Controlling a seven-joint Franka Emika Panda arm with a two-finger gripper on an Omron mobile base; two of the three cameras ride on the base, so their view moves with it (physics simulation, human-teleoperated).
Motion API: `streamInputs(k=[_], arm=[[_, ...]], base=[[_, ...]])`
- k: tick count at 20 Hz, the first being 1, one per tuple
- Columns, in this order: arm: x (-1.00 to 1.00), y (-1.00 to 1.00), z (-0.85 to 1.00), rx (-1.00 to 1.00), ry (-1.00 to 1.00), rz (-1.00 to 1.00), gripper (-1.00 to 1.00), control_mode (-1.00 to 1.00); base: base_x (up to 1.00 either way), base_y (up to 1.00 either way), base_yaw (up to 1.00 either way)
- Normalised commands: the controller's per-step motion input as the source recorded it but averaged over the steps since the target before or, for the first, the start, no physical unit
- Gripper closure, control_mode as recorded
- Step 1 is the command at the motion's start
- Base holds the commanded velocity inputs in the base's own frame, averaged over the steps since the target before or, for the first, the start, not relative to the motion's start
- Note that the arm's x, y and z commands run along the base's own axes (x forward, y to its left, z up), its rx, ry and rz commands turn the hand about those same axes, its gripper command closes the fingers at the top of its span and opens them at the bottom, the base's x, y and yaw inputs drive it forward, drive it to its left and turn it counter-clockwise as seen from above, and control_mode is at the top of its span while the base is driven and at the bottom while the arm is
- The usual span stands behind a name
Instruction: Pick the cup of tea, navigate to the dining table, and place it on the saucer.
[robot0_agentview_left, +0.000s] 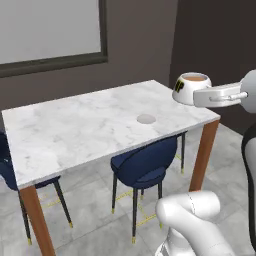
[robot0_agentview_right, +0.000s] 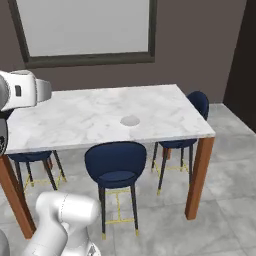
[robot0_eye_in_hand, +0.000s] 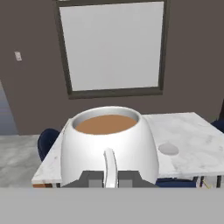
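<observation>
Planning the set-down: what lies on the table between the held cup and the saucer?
Nothing: in the left base view, bare marble of the dining table runs from the cup of tea to the saucer.

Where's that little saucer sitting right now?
The saucer lies flat on the marble dining table, near the long edge facing the robot and toward the table's right end, just above a blue chair; nothing is on it.

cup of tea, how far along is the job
Done: the cup of tea is picked up, upright in the shut gripper, and the base has reached the dining table. In hand: the cup is held in the air off the table's corner. Left: setting it on the bare saucer.
</observation>
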Motion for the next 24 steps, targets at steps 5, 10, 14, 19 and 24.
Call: streamInputs(k=[5, 10, 14, 19, 24], arm=[[0.00, 0.00, 0.00, 0.00, 0.00, 0.00, 1.00, 1.00], [0.00, 0.00, 0.00, 0.00, 0.00, 0.00, 1.00, 1.00], [0.00, 0.00, 0.00, 0.00, 0.00, 0.00, 1.00, 1.00], [0.00, 0.00, 0.00, 0.00, 0.00, 0.00, 1.00, 1.00], [0.00, 0.00, 0.00, 0.00, 0.00, 0.00, 1.00, 1.00]], base=[[0.29, -0.86, 0.63], [0.32, -0.89, 0.62], [0.43, -0.97, 0.57], [0.53, -0.96, 0.37], [0.17, -0.35, 0.07]])
